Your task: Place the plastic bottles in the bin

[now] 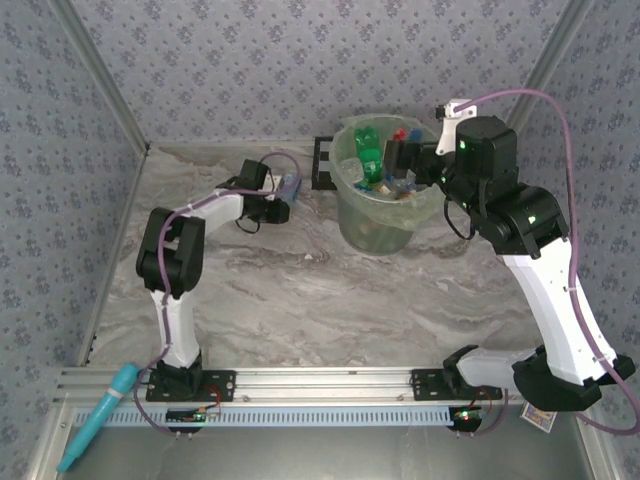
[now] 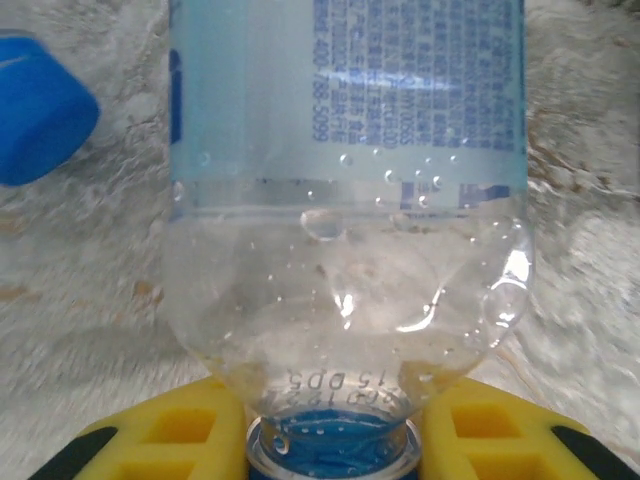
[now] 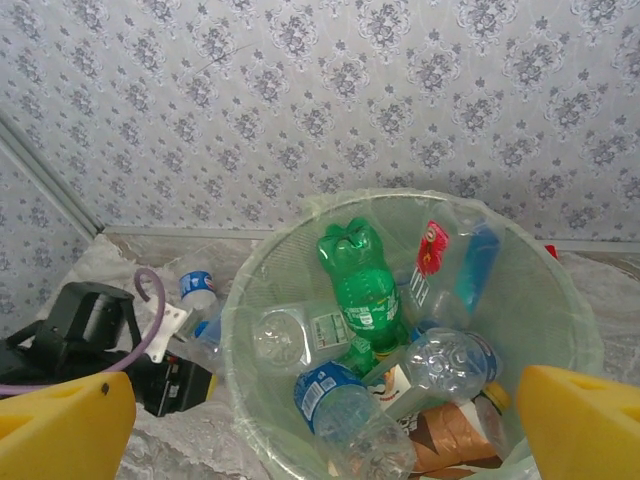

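From above, the left tool (image 1: 287,200) is clamped on a clear bottle (image 1: 291,184) left of centre, towards the back of the grey, marble-veined table (image 1: 300,290). The right tool (image 1: 400,155) hangs open over the round bin (image 1: 372,228), far centre. Floral-papered walls (image 1: 250,60) enclose the table.

Left wrist: yellow fingers (image 2: 170,435) pinch the bottle's blue-capped neck. The body is glossy and rounded, with droplets inside and a blue label.

Right wrist: yellow fingers (image 3: 70,430) stand wide apart, holding nothing. The bin's crinkled translucent liner holds a lobed green bottle (image 3: 362,285) among clear ones.

Glossy clear plastic bottle (image 2: 345,260), bin (image 3: 545,290) lined in translucent plastic, matt marbled table (image 1: 300,300)
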